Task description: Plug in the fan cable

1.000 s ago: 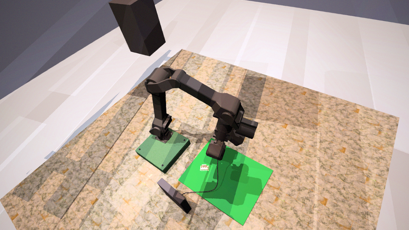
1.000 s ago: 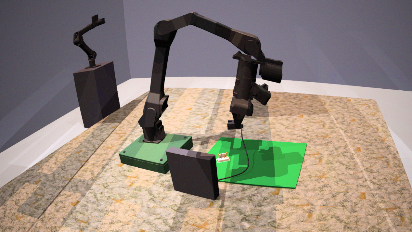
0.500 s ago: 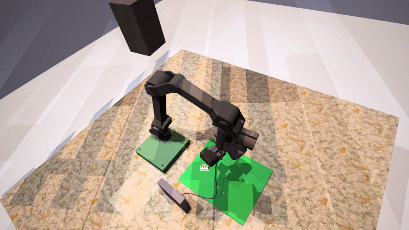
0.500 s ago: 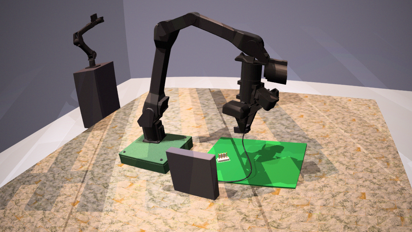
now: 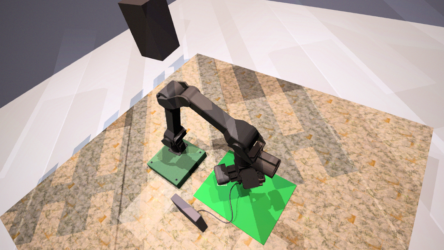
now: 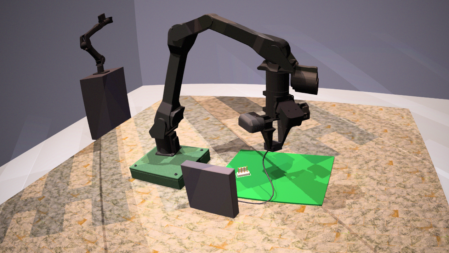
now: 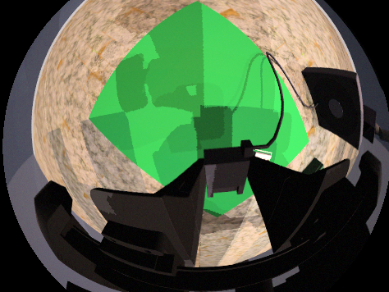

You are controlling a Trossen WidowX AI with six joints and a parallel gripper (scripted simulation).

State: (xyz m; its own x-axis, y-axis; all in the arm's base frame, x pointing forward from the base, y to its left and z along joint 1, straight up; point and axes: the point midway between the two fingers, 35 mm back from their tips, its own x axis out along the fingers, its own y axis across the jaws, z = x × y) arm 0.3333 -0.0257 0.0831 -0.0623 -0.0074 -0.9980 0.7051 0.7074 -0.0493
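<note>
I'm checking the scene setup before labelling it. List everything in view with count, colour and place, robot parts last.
Board: one, bright green, flat on the floor in front of the arm's base.
Fan header: one, pale base with upright pins, near the board's left corner, nothing on it.
Fan: one, dark grey slab, standing on edge beside the board's left corner.
Cable: one, black, running from the fan over the board up to the plug.
Plug: one, dark, held above the board.
Pedestal: one, dark block, far left, with a small arm on top.
Base plate: one, dark green, under the arm.
Arm: one, black, arched over the board.
Gripper: one, black, shut on the plug.
</note>
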